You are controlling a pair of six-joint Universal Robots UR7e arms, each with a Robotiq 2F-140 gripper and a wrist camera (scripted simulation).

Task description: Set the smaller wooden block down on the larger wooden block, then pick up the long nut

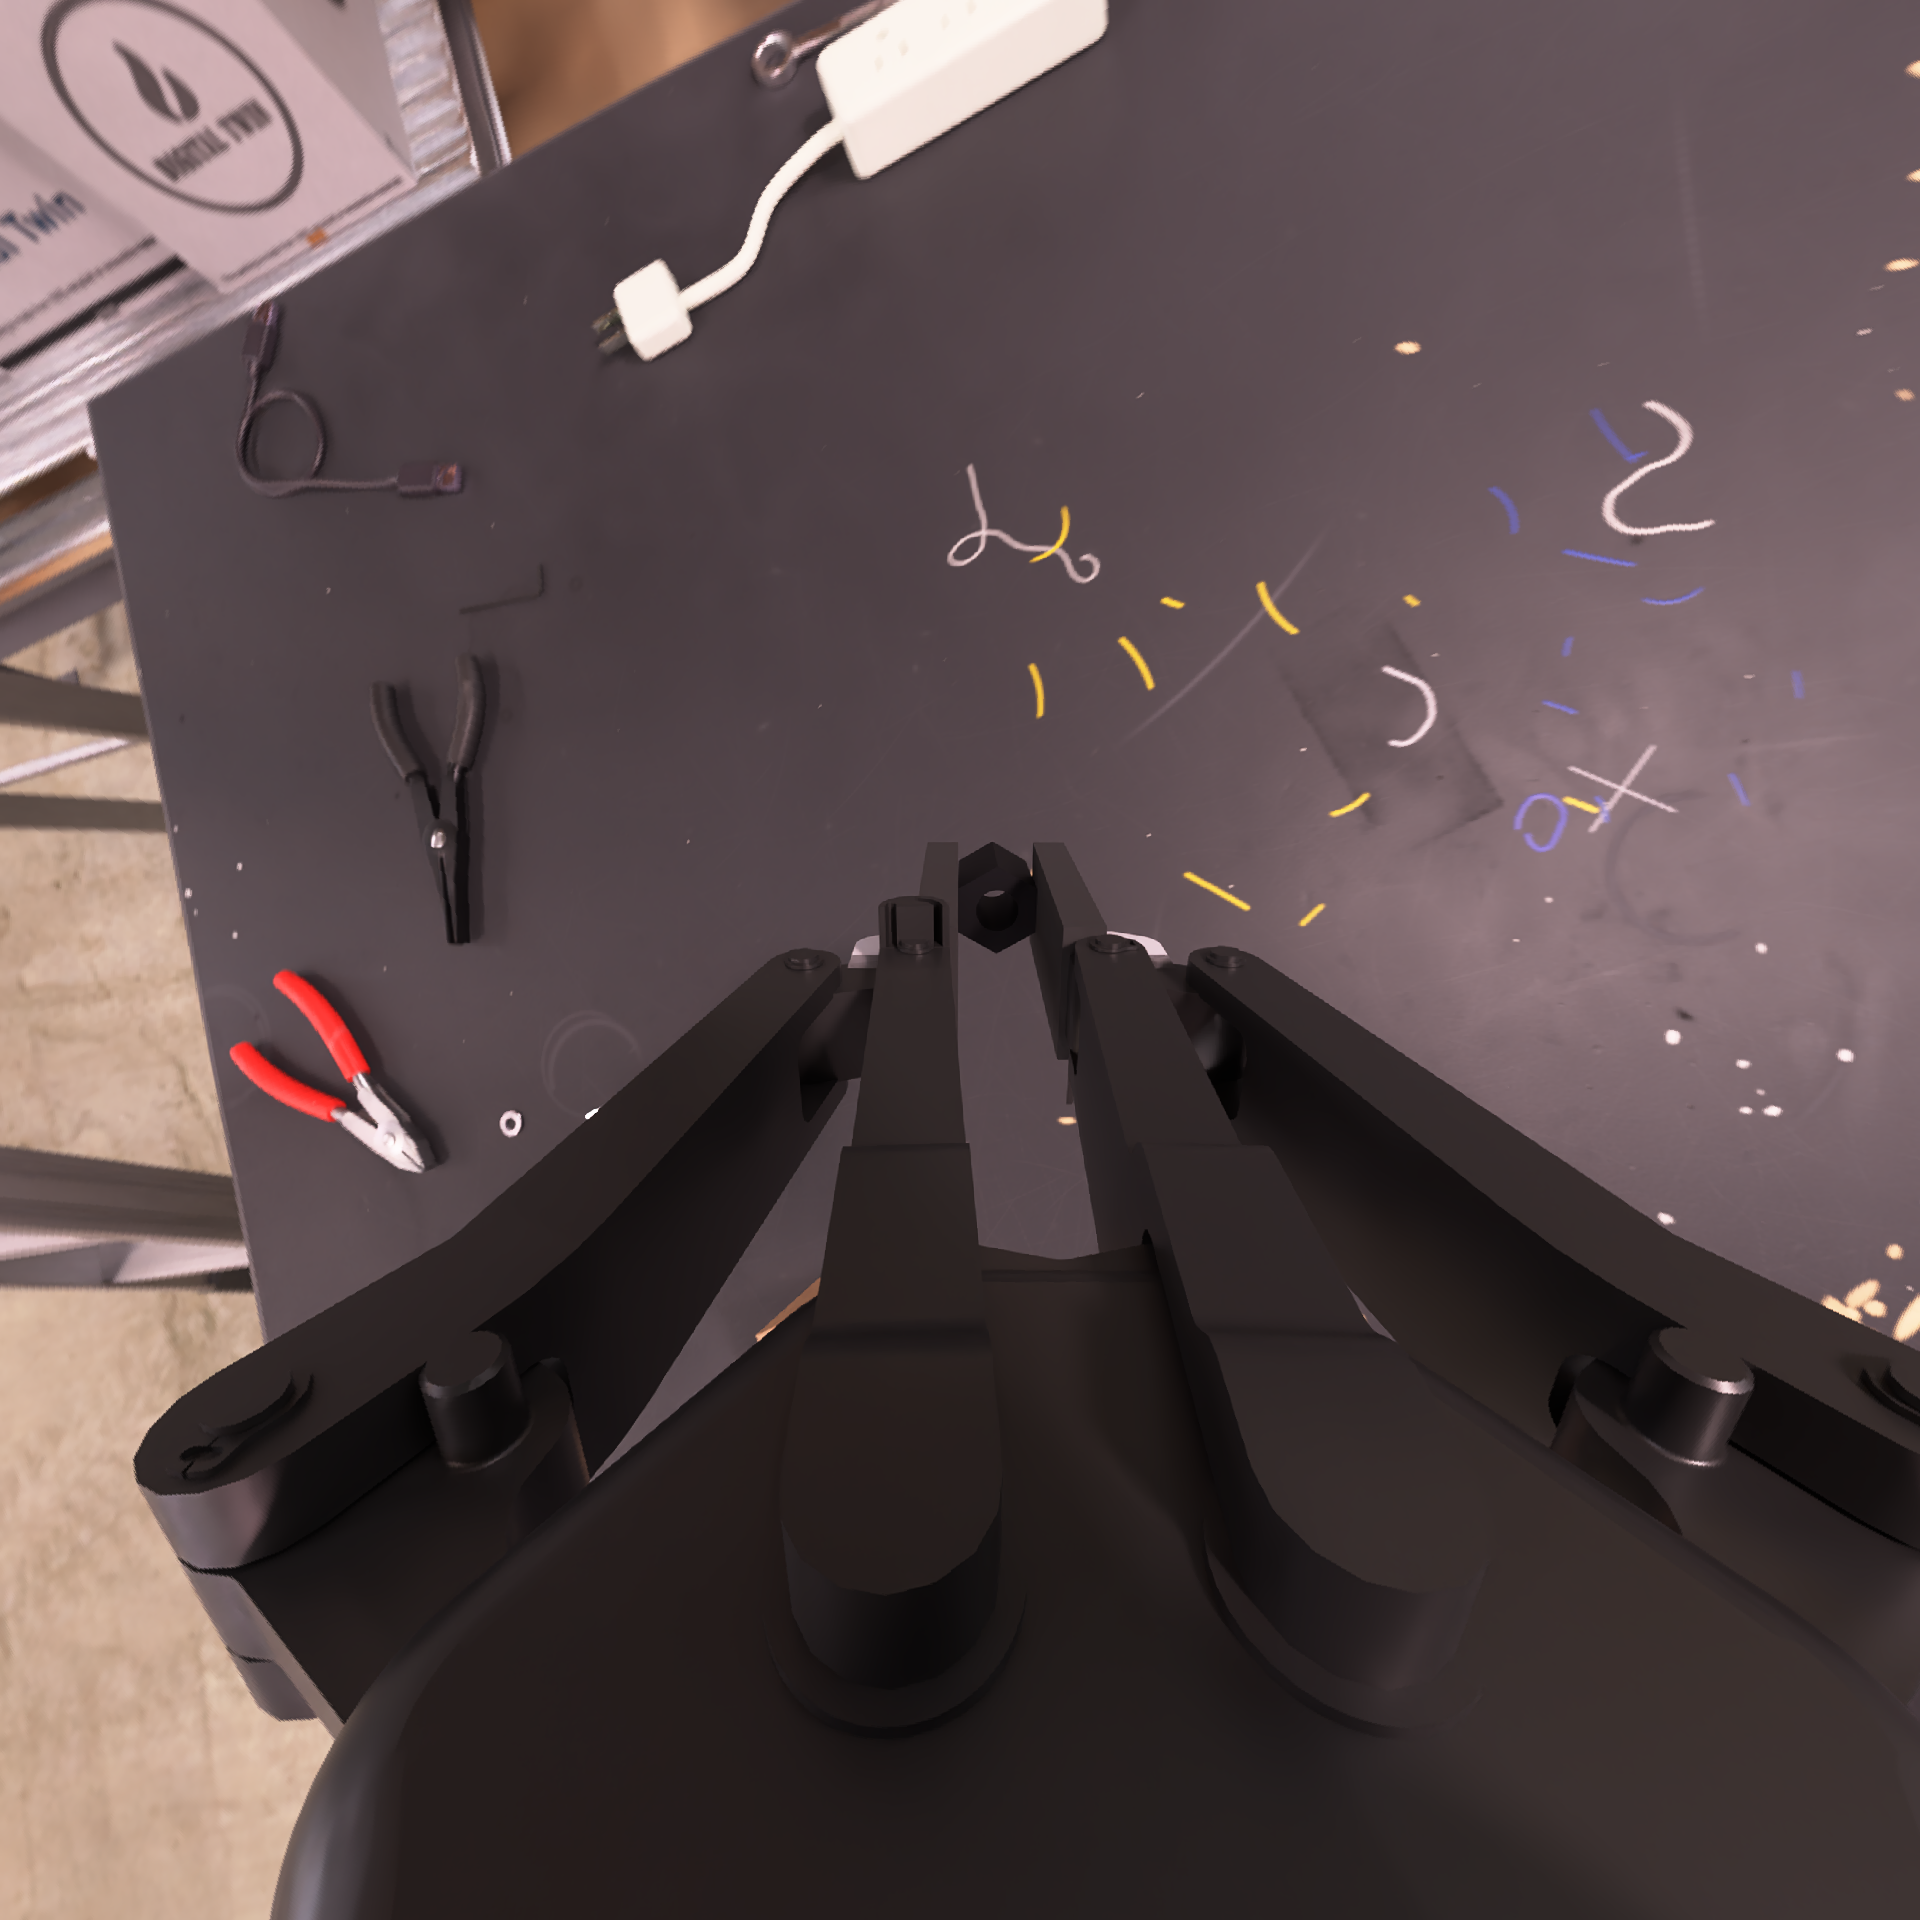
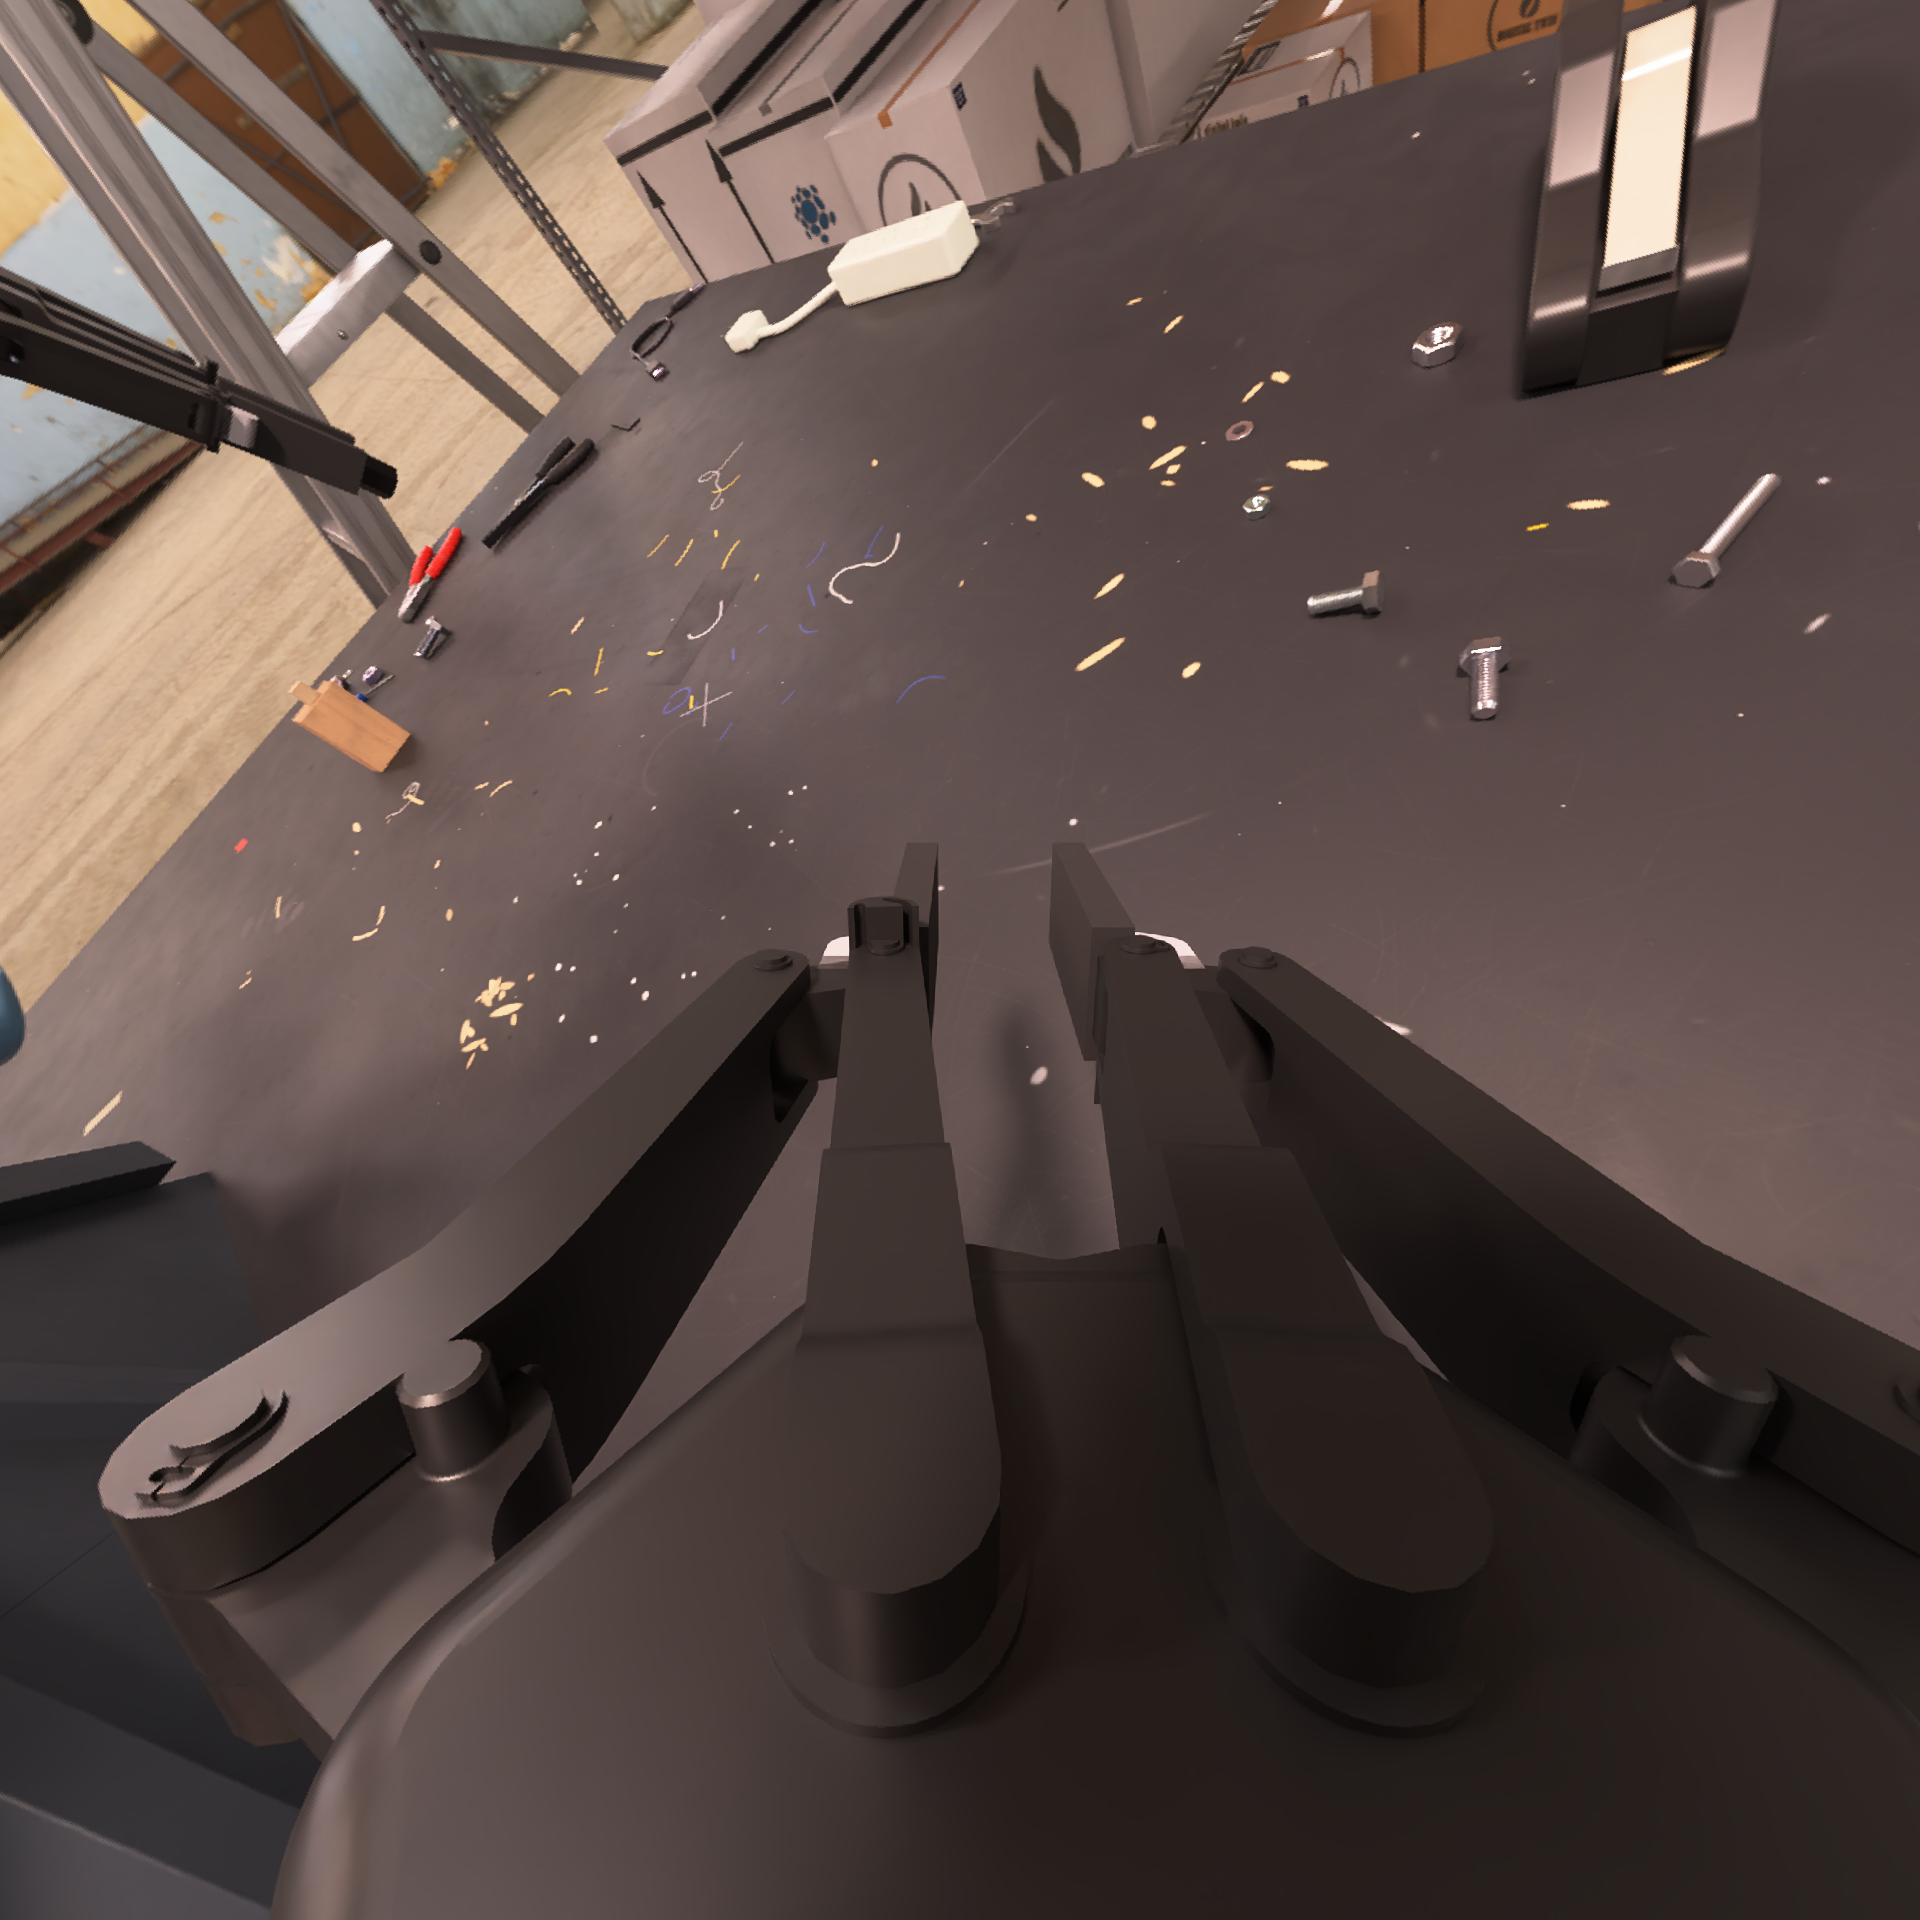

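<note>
Left hand (image 1: 992,883): nearly closed, pinching the black hexagonal long nut (image 1: 994,900) above the dark grey tabletop (image 1: 790,499).
Right hand (image 2: 992,883): fingers a narrow gap apart, holding nothing, over the tabletop.
Wooden blocks: small tan wooden block (image 2: 303,693) resting atop the larger tan wooden block (image 2: 353,727), far left by the tabletop's edge.

Dark worktable (image 2: 1351,935), tan concrete floor (image 2: 156,644)

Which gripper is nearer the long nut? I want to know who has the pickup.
Left. The left gripper has the long nut between its fingers, off the table. The right gripper hangs empty over bare tabletop, with no long nut near it.
</note>
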